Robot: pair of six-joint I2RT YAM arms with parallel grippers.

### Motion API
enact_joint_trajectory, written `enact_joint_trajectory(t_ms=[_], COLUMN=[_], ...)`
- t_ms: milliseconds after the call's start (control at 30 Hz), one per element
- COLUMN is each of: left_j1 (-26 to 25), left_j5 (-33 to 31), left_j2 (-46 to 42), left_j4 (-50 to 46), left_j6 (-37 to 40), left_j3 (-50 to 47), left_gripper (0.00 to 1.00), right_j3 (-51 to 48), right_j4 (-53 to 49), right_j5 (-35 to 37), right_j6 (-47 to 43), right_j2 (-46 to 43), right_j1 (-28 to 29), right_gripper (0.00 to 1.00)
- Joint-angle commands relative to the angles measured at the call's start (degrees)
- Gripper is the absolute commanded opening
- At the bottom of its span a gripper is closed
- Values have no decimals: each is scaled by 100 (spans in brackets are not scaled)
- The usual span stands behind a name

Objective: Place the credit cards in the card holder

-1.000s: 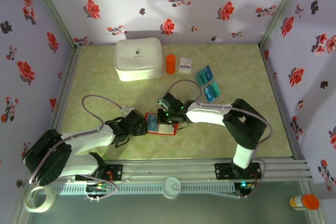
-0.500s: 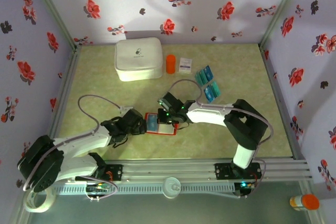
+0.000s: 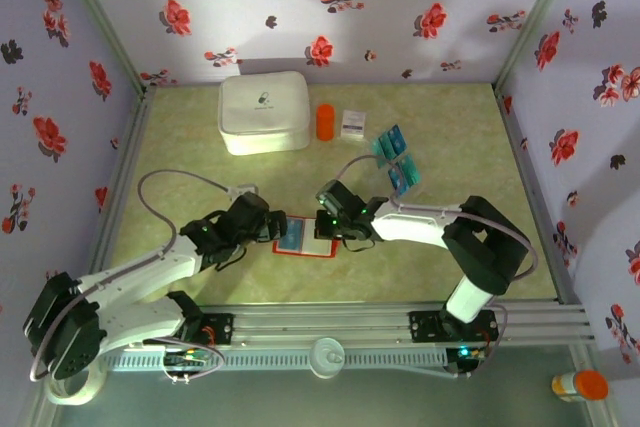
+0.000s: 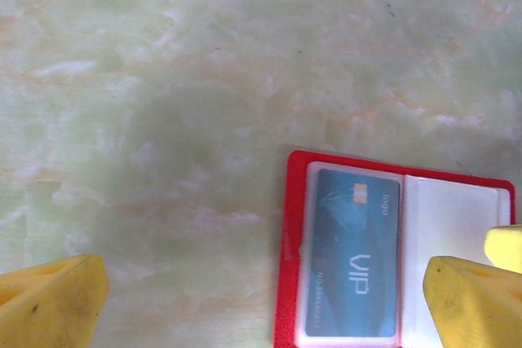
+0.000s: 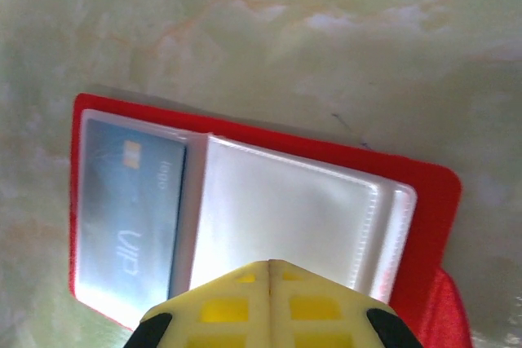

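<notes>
One credit card (image 4: 351, 266): teal, in left pocket of card holder (image 5: 428, 201)
Card holder: open, flat on table (image 3: 200, 167)
Left gripper (image 4: 261, 299): released, empty, above holder's left edge
Right gripper (image 5: 269, 279): clenched, tips over right pocket

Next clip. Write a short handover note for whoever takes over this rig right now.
Left gripper: open, empty, at the left edge of the open bright-red square wallet.
Right gripper: shut, empty, tips over the wallet's empty clear right pocket.
Done: one teal card sits in the left pocket.
Left: the loose teal and blue cards lie in two small groups, far and near, to the wallet's far right. All of them have yet to go in.
</notes>
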Motion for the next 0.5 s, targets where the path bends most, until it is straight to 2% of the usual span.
enact_joint_trajectory(t_ms=[0, 200, 467], left_j1=[-82, -390, -615], left_j5=[138, 157, 176], left_j2=[266, 774, 1338], left_j4=[97, 358, 703], left_j6=[78, 13, -84], left_j3=[222, 415, 340], left_gripper=[100, 100, 100], right_j3=[-220, -526, -431], right_j4=[207, 532, 492], right_j5=[183, 213, 228], right_j6=[-27, -25, -92], right_j2=[-85, -297, -378], right_j1=[-99, -166, -179], right_gripper=[5, 5, 5])
